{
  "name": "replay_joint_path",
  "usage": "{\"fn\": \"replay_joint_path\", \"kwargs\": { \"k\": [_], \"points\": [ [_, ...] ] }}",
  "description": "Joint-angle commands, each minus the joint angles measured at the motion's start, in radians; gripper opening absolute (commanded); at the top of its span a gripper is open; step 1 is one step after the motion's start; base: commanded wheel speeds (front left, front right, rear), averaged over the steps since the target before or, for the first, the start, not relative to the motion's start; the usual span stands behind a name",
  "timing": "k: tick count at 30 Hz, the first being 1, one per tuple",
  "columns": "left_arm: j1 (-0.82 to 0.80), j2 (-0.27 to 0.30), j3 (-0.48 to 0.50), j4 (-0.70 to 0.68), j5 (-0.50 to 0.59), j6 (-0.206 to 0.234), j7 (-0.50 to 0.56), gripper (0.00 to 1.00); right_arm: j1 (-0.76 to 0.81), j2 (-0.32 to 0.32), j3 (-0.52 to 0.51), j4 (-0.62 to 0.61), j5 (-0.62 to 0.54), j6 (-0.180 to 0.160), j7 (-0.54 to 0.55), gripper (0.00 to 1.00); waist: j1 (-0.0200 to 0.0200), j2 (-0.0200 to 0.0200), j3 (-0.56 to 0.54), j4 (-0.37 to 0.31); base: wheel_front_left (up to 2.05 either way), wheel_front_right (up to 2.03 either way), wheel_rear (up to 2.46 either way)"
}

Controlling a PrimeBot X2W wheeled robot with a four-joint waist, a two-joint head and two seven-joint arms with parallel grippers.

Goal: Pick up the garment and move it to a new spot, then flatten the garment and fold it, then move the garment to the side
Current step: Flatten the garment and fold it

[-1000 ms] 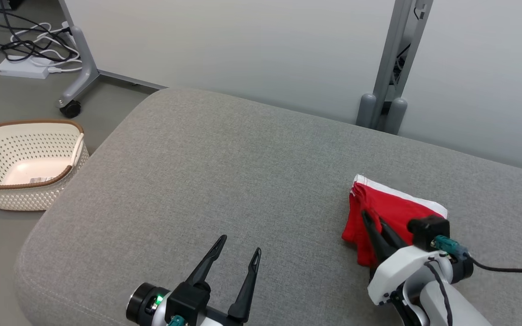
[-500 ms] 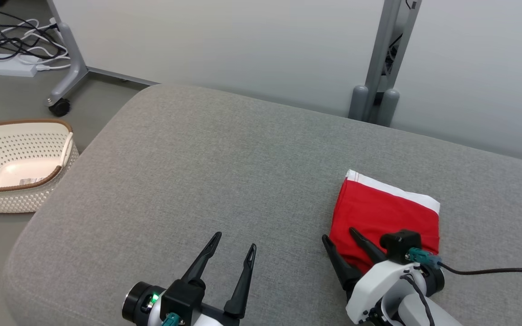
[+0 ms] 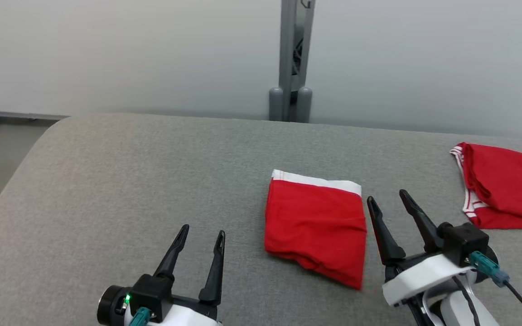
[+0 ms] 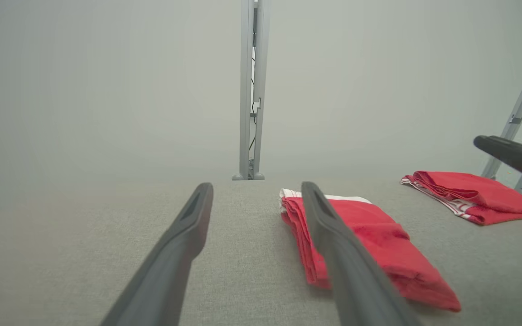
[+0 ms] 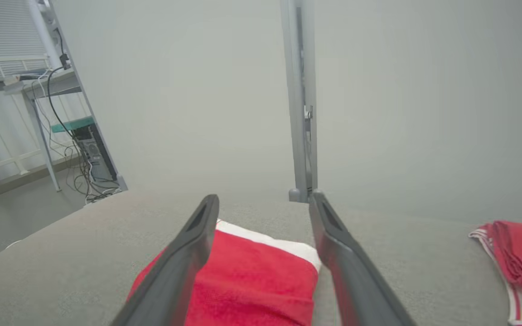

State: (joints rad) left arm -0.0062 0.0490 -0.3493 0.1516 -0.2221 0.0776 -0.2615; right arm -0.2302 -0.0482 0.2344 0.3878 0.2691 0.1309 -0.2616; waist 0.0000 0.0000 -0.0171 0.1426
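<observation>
The right claw [image 3: 386, 196] is seen with its two dark fingers spread wide and nothing between them; its forearm is cut off by the lower edge of the head view. The left claw [image 3: 202, 229] is likewise spread and empty, with its body cropped at the bottom.

The folded red garment [image 3: 315, 222] is laid flat on the grey cushion [image 3: 129, 172], just left of the right claw and to the right of the left claw. Whether the right claw's nearer finger touches its edge cannot be told. A white band [image 3: 317, 182] is shown along the garment's far edge. In the right wrist view the garment's near part is cut off by the picture's lower edge; in the left wrist view part of its side is covered by one finger.

A second red garment [image 3: 505, 185], with striped trim, is found farther right of the right claw, well apart from the first. It is cropped by the right edge, so its full shape cannot be made out.

The cushion's far side is bordered by a pale panel [image 3: 107, 54] and a metal post [image 3: 290, 54]. Its rounded corner is seen far left of the left claw, with floor [image 3: 7, 140] beyond. Bare cushion is left open ahead of and to the left of the left claw, and between the two garments ahead of the right claw.
</observation>
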Motion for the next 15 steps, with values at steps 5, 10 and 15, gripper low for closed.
{"fn": "replay_joint_path", "kwargs": {
  "k": [5, 10, 15],
  "points": [
    [0.016, 0.004, 0.021, -0.009, 0.005, 0.003, -0.004, 1.0, 0.105, -0.009, -0.061, -0.097, -0.056, -0.001, -0.005, 1.0, 0.0, 0.0, -0.02, -0.087, 0.0, 0.0, 0.0],
    [0.033, 0.004, 0.032, -0.017, -0.008, 0.013, -0.004, 1.0, 0.187, -0.008, -0.117, -0.133, -0.054, -0.001, -0.005, 1.0, 0.0, 0.0, -0.031, -0.124, 0.0, 0.0, 0.0],
    [0.06, 0.004, 0.049, -0.033, -0.005, 0.011, -0.004, 1.0, 0.258, -0.007, -0.139, -0.157, -0.053, -0.001, -0.005, 1.0, 0.0, 0.0, -0.043, -0.137, 0.0, 0.0, 0.0]
  ]
}}
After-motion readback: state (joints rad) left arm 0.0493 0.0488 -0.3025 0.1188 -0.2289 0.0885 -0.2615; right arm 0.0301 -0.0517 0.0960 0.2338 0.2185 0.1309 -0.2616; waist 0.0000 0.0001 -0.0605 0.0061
